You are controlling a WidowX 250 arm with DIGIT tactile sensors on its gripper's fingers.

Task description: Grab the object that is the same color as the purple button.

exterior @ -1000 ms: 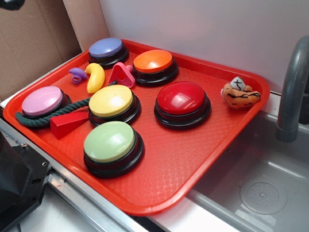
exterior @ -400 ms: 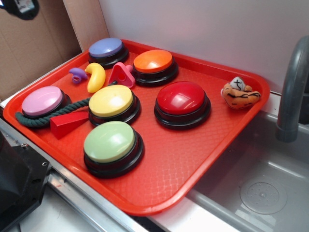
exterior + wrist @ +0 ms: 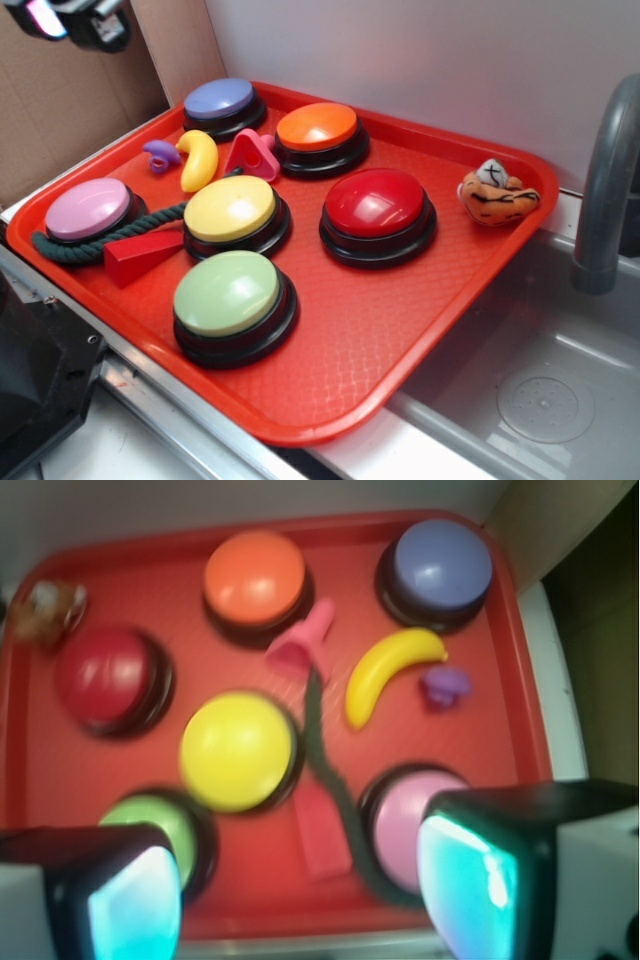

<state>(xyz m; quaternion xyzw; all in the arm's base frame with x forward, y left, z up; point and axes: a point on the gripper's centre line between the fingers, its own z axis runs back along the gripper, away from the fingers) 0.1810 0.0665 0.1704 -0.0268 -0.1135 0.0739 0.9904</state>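
The purple hook piece (image 3: 160, 153) lies flat on the red tray (image 3: 400, 330), in the far left part, between the purple button (image 3: 222, 102) behind it and the pink button (image 3: 88, 209) in front of it. In the exterior view its long axis runs roughly left to right, and the curled end points toward the yellow banana piece (image 3: 198, 160), which lies just beside it on the right; I cannot tell if the two touch. In the wrist view the hook piece (image 3: 446, 685) is blurred, so its opening is hard to read. Next to the banana piece stands the pink triangle piece (image 3: 251, 155), and near it the orange button (image 3: 317, 128). A dark green rope (image 3: 75, 245) curves around the pink button toward the yellow button (image 3: 230, 208), and a red wedge block (image 3: 140, 258) lies against it. The end effector (image 3: 70, 18) hangs high above the far left corner, well apart from everything on the tray. Its two fingers (image 3: 130, 900) stand wide apart, with nothing between them.
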